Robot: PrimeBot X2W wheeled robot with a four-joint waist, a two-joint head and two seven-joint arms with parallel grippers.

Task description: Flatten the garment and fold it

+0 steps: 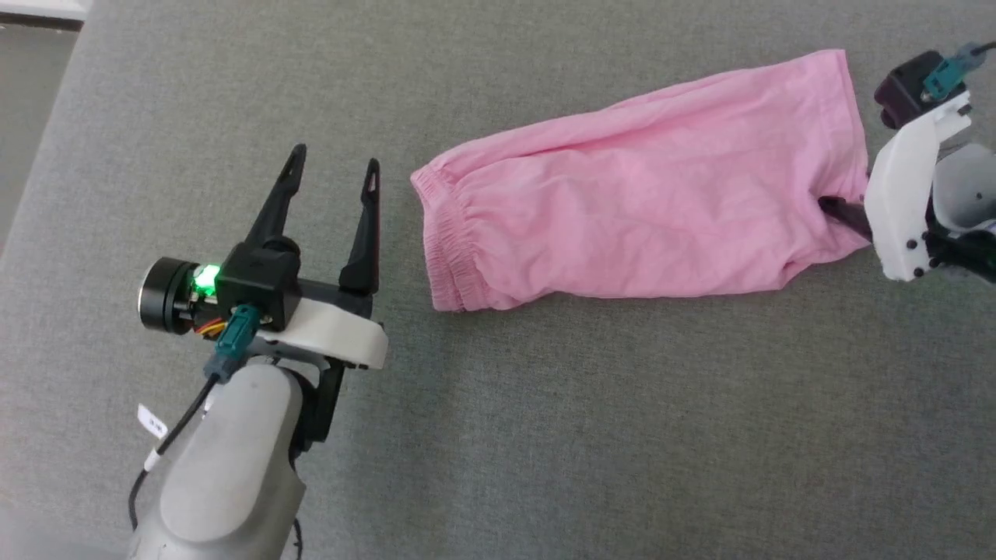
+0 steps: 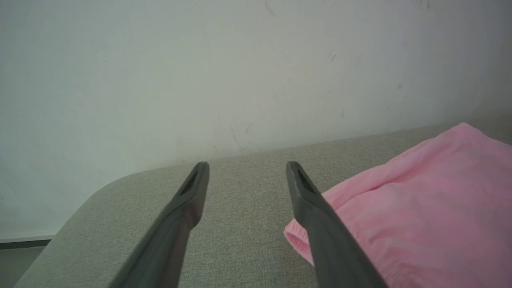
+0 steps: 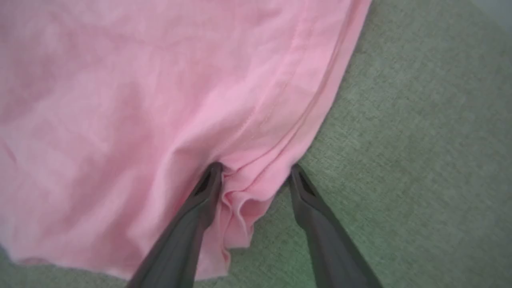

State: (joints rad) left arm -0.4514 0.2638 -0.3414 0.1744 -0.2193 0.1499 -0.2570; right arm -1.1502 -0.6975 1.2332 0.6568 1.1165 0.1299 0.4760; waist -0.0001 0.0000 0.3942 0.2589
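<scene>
Shorts [image 1: 638,202] on grey fabric surface [image 1: 545,428], long axis roughly 9-to-3. My right gripper [image 3: 256,168] is nearer: spread wide, straddling the 3 o'clock hem. My left gripper [image 1: 334,159] is wide and empty, waistband at its 3.

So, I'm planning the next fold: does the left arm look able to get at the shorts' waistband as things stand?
Probably yes. The left pincer stands open just beside the waistband, fingers apart. Bare grey surface lies between them, so a short move sideways and down, with the fingers tilted downward, should reach it.
</scene>
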